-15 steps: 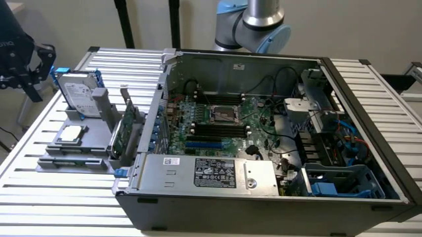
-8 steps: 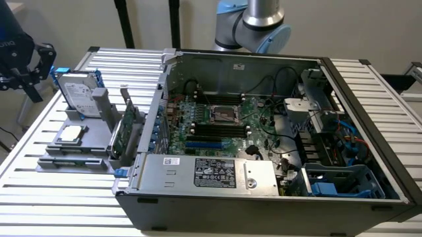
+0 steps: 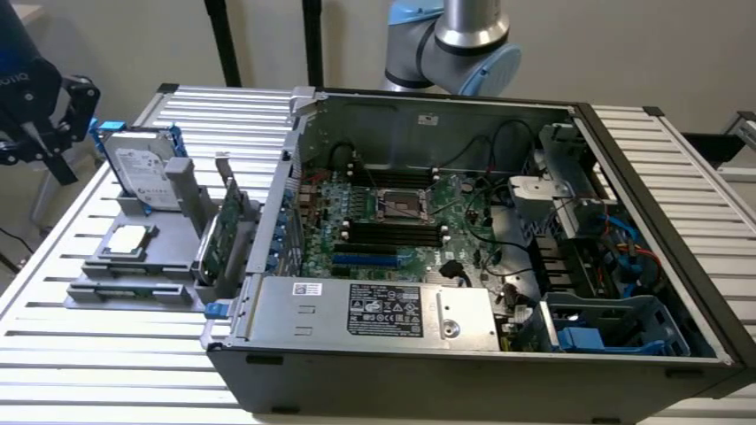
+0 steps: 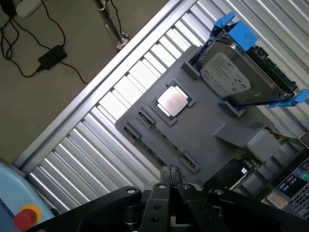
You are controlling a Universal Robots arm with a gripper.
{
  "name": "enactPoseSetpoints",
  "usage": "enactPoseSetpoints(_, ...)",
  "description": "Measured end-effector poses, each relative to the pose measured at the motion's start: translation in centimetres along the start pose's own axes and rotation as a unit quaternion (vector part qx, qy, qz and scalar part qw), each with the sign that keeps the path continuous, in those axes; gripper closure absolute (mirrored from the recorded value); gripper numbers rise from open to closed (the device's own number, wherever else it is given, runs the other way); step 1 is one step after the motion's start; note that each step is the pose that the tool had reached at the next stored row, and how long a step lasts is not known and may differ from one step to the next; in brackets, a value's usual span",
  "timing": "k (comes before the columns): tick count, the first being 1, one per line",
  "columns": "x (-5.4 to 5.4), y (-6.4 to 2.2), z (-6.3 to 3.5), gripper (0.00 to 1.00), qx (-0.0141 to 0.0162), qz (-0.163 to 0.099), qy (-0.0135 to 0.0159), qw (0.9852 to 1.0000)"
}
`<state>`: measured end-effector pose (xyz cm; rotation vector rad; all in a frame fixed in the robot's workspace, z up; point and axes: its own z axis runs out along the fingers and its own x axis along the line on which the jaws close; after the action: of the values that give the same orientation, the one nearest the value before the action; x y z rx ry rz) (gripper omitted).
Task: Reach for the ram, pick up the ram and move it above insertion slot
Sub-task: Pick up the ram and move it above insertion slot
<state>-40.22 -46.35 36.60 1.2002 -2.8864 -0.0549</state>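
**Desk:** Where does the ram sit?

**Spotter:** Your long, thin green circuit-board stick, the ram (image 4: 160,147), stands on edge in a slot along the low lip of a grey plastic fixture (image 4: 212,121). It is seated between small latches and nothing grips it.

**Desk:** And the pincer?

**Spotter:** Your black gripper (image 4: 171,170) has its two fingers pressed together, with nothing between them. In the wrist view the tips point at the fixture's edge, close to the ram's slot. They are well above it and do not touch it.

**Desk:** What surrounds the ram?

**Spotter:** Just beside it on the same fixture lies a square silver processor chip (image 4: 171,101), flat in its recess. Beyond that, a silver hard drive in a blue frame (image 4: 227,72) stands tilted. A larger green expansion card with a metal bracket (image 3: 225,235) stands upright at the fixture's side nearest the case.

**Desk:** And the destination?

**Spotter:** At the exterior view's right you see the open dark computer case (image 3: 473,372) lying on the slatted aluminium table (image 3: 106,363). The green motherboard (image 3: 413,190) is exposed, and the black memory slots (image 3: 396,235) run across its middle, well apart from the ram. The arm's grey-and-blue joint (image 3: 473,44) rises behind the case.
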Motion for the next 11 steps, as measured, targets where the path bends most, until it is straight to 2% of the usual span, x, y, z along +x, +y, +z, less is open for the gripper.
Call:
enactPoseSetpoints(3, 0.0, 0.0, 0.03, 0.89, 0.0, -0.027, 0.0011, 0.9996)
enactPoseSetpoints(6, 0.0, 0.0, 0.06, 0.89, 0.0, -0.054, 0.0021, 0.9985)
enactPoseSetpoints(11, 0.0, 0.0, 0.16, 0.89, 0.0, -0.1, 0.0039, 0.995)
